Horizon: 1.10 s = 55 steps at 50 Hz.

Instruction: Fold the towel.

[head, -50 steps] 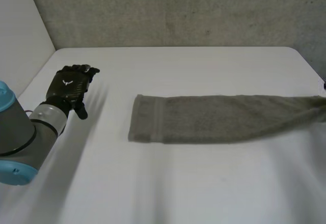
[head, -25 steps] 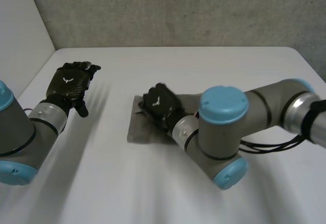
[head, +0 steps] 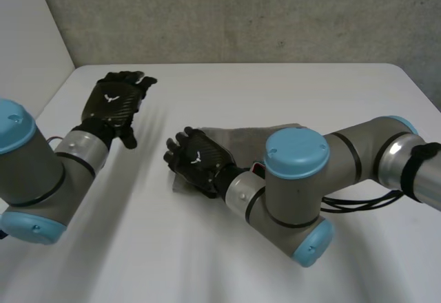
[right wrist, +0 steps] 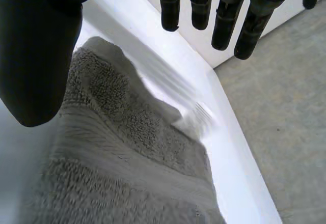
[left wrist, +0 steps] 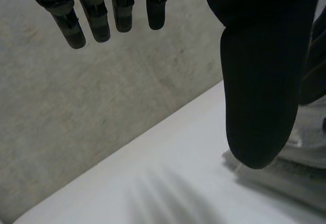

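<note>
The grey towel [head: 244,138] lies doubled over on the white table [head: 275,89], and my right arm crosses most of it. My right hand [head: 198,162] hovers over the towel's left end, open, its fingers straight and apart. In the right wrist view the towel [right wrist: 117,183] lies under the palm with a raised fold near the thumb [right wrist: 35,56], and the fingers hold nothing. My left hand [head: 114,105] is open above bare table, left of the towel. In the left wrist view a towel corner [left wrist: 285,175] lies just beyond the thumb [left wrist: 260,91].
A white wall [head: 27,41] borders the table on the left. Grey concrete lies beyond the table's far edge. Bare table stretches in front of the towel and behind it.
The towel lay stretched toward the right edge; my right arm has swung in over its left end, leaving it doubled. The right hand has opened. My left hand has drifted slightly toward the towel.
</note>
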{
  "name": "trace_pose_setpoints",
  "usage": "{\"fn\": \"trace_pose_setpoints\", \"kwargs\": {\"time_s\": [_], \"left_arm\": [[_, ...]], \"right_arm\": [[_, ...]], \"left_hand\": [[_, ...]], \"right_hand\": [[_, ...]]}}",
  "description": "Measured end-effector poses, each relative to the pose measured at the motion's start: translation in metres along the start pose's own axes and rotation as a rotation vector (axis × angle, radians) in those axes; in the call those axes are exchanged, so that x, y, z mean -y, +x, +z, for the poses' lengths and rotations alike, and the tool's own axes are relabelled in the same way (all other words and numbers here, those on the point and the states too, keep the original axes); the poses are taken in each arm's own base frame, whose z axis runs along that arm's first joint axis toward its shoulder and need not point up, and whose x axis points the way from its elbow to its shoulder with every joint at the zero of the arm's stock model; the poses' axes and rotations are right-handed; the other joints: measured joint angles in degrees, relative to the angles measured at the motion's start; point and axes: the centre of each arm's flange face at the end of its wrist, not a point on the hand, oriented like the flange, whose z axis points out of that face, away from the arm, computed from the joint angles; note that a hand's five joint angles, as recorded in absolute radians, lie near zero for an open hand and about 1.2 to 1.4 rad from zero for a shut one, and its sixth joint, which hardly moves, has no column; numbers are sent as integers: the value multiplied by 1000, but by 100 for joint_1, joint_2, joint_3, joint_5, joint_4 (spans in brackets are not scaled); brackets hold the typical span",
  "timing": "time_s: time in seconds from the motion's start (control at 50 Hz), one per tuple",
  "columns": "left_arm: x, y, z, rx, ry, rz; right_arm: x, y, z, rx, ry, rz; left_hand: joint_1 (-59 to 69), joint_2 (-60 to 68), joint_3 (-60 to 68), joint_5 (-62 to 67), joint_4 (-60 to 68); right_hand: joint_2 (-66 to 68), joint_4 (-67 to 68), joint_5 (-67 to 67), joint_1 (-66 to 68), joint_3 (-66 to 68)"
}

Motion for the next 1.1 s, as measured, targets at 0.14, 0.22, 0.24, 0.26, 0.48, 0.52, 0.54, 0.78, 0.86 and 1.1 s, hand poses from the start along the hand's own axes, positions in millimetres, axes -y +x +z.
{"fn": "trace_pose_setpoints", "kwargs": {"time_s": [0.14, 0.22, 0.24, 0.26, 0.48, 0.52, 0.54, 0.78, 0.86, 1.1], "left_arm": [[16, 35, 0, -92, 54, -18], [16, 58, 1, -152, 59, -45], [13, 66, 2, -170, 54, -53], [10, 72, 3, -183, 47, -59], [-41, 104, 17, -167, -101, -66], [-46, 104, 18, -155, -123, -65], [-48, 103, 18, -149, -134, -65], [-31, 95, 11, -131, -125, -71], [-12, 89, 7, -119, -82, -73], [42, 31, 0, 32, 49, -77]], "right_arm": [[-15, 55, -32, -160, -97, 163], [-38, 86, -57, -269, -175, 283], [-45, 92, -65, -293, -198, 312], [-52, 95, -73, -313, -222, 338], [-98, 88, -104, -337, -376, 433], [-104, 84, -103, -331, -390, 437], [-108, 82, -102, -326, -399, 439], [-126, 96, -95, -440, -497, 255], [-112, 107, -91, -476, -475, 136], [-14, 26, -23, -226, -163, -291]], "left_hand": [[0, 0, 0, 0, 0], [0, 0, 0, 0, 0], [0, 2, 1, 0, 4], [0, 6, 4, 0, 9], [8, 13, 13, 0, 14], [6, 13, 13, 0, 14], [6, 13, 14, 0, 14], [0, 1, 1, 5, 0], [0, 0, 1, 5, 0], [0, 0, 0, 5, 0]], "right_hand": [[0, 0, 0, -48, 0], [0, 0, 0, -48, 0], [0, 0, 0, -47, 0], [0, 0, 0, -49, 0], [374, 298, 462, 412, 397], [1146, 1064, 1176, 1157, 1175], [1719, 1626, 1762, 1708, 1734], [5933, 6212, 6305, 6070, 6305], [5933, 6212, 6307, 6103, 6305], [6013, 6212, 6328, 6122, 6305]]}}
